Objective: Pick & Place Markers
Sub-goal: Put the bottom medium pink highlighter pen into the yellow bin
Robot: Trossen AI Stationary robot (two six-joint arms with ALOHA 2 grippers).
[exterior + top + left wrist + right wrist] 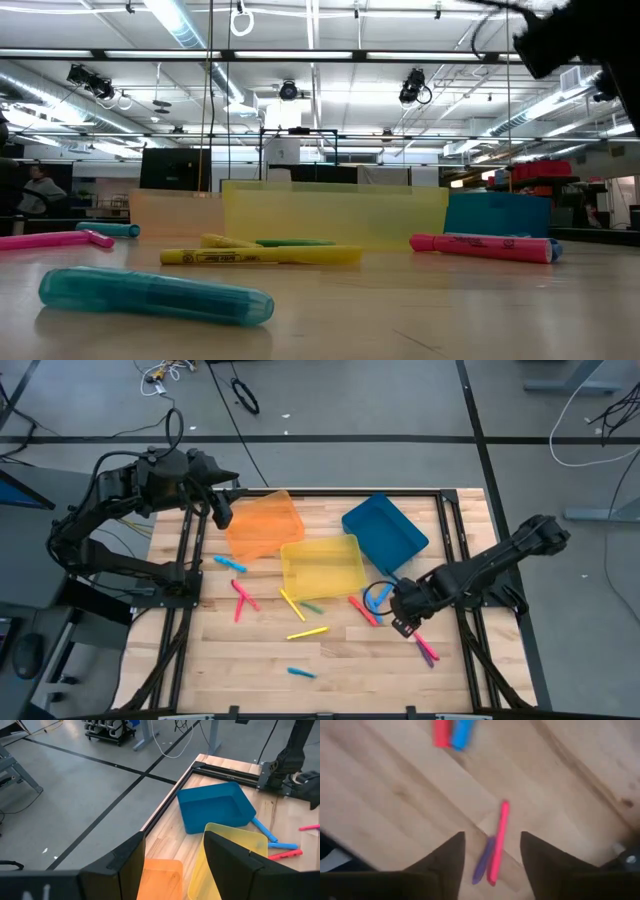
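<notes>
The right hand (492,852) is held low over the wooden surface (340,660) near its right edge, fingers spread with nothing pinched; a pink marker (498,842) and a purple marker (482,862) are seen lying side by side on the wood between them. The other markers (300,610) are scattered across the surface in front of the orange bin (262,523), yellow bin (322,565) and blue bin (384,532). The left hand (175,865) is held above the orange bin, fingers spread and empty.
</notes>
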